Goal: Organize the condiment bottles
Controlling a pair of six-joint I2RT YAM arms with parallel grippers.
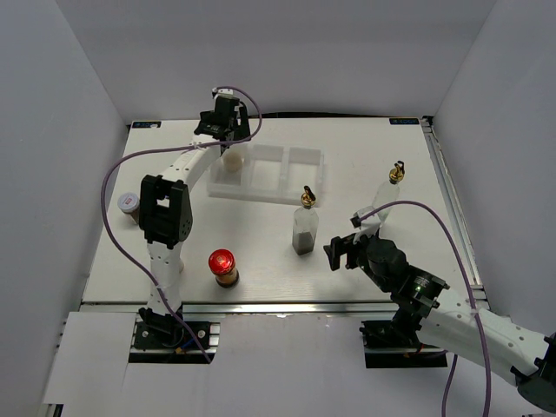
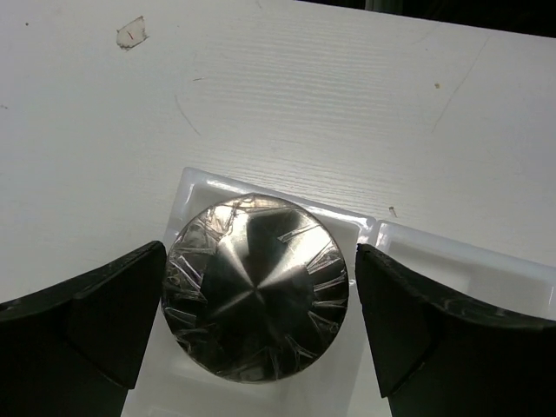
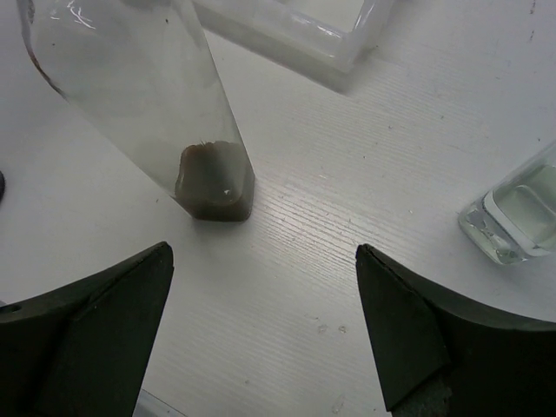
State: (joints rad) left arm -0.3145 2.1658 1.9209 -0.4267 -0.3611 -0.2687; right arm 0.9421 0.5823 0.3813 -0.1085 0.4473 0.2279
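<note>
Top external view: the white wood-grain desk [image 1: 261, 243] carries a white plastic three-compartment tray [image 1: 261, 196] toward 12 o'clock. The left hand [image 1: 226, 130] hangs over the tray's 9 o'clock compartment, where a small jar with a faceted silver round lid [image 2: 256, 287] stands. Seen from the left wrist, this lid lies straight between the open fingers; the 9 o'clock finger is just beside its rim and the 3 o'clock finger is just beside it too.

The right hand [image 1: 343, 252], at 5 o'clock on the desk, is spread wide and holds nothing. From its wrist camera, a tall clear glass bottle with a gold spout and brown dregs [image 1: 305, 230] stands at 11 o'clock, beyond the fingers. A second clear gold-spouted bottle [image 1: 389, 195] stands at 3 o'clock.

A red-lidded brown jar [image 1: 223, 267] sits at 7 o'clock on the desk, and a silver-lidded jar [image 1: 129, 206] at 9 o'clock near the edge.
</note>
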